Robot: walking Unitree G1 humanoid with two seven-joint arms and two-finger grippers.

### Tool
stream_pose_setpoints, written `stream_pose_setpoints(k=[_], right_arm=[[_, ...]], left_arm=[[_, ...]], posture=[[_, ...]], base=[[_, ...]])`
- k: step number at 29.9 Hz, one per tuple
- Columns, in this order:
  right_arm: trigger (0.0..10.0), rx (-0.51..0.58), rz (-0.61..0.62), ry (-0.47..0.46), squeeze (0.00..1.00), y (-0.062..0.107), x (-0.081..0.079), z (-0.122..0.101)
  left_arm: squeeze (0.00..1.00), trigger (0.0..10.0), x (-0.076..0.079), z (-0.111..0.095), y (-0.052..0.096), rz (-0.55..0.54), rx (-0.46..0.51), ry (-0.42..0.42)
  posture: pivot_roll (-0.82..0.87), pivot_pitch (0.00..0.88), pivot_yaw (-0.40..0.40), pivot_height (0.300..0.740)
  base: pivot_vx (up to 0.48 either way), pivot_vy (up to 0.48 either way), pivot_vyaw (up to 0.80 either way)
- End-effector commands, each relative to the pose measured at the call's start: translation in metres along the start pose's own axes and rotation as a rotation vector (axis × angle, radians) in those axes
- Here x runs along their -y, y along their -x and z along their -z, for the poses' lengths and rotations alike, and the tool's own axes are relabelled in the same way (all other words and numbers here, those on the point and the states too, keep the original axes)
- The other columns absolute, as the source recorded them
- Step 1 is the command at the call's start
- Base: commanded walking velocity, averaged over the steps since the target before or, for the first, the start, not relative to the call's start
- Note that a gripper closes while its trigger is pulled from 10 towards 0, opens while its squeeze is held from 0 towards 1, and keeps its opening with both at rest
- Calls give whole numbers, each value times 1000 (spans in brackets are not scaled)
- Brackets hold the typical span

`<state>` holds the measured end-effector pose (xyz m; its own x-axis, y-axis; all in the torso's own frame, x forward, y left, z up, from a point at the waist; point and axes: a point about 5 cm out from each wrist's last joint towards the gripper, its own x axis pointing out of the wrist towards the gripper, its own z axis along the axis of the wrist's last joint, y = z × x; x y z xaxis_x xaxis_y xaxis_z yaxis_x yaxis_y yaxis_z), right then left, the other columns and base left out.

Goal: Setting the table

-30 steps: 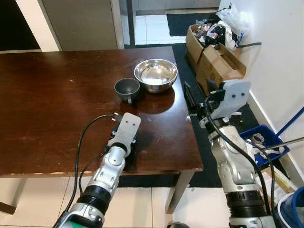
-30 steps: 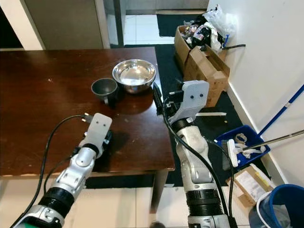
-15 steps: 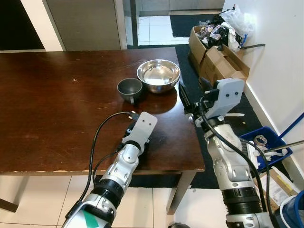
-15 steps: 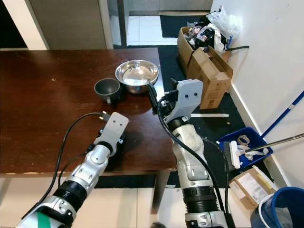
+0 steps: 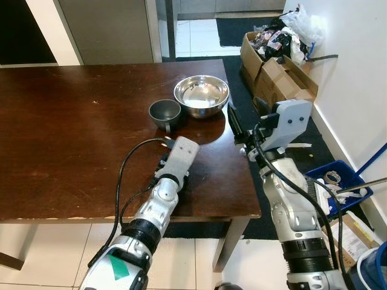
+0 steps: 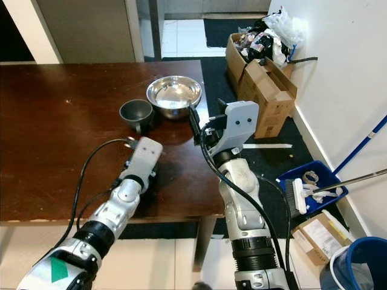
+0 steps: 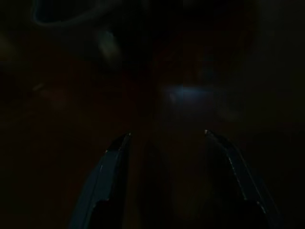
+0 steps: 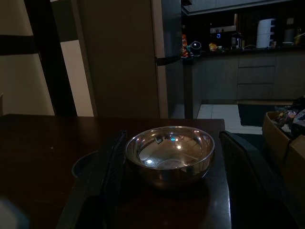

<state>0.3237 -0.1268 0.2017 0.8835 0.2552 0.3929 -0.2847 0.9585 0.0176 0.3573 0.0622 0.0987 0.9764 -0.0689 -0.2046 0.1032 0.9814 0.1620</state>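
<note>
My right gripper (image 8: 169, 181) gaped empty toward steel bowl (image 5: 201, 95) | left gripper (image 7: 164, 157) also spread, empty | risk: knocking bowl off table (image 5: 66, 121) edge.

No legible text, label, brand or number anywhere. Only a green triangular mark on the left arm's (image 6: 57, 270) lower casing, at about 7 o'clock in the right eye view; no letters readable on it. Cardboard boxes (image 5: 275, 75) at about 1 o'clock plain, with no readable print.
</note>
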Motion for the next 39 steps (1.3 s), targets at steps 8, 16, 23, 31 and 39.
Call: stream_pose_setpoints(k=[8,16,23,31,39], right_arm=[[10000,-3,-6,-1,0,0,-4,2],[10000,7,-31,18,0,-1,-8,-2],[10000,10,-40,19,0,2,-11,-4],[10000,-10,-89,-2,0,6,-21,-2],[10000,-45,-196,-43,0,18,-42,-3]], left_arm=[[0,10000,-10,-26,-12,-35,30,160],[0,10000,-15,-40,-18,-15,68,251],[0,10000,-20,-65,-22,-18,167,146],[0,10000,-26,-82,-26,-42,197,58],[0,10000,-40,-86,-29,-97,188,-42]], posture=[[-138,0,102,740],[-164,0,114,740],[-167,0,114,740],[-168,23,93,740],[-186,92,86,740]], base=[[0,0,0],[0,0,0],[0,0,0],[0,0,0],[0,0,0]])
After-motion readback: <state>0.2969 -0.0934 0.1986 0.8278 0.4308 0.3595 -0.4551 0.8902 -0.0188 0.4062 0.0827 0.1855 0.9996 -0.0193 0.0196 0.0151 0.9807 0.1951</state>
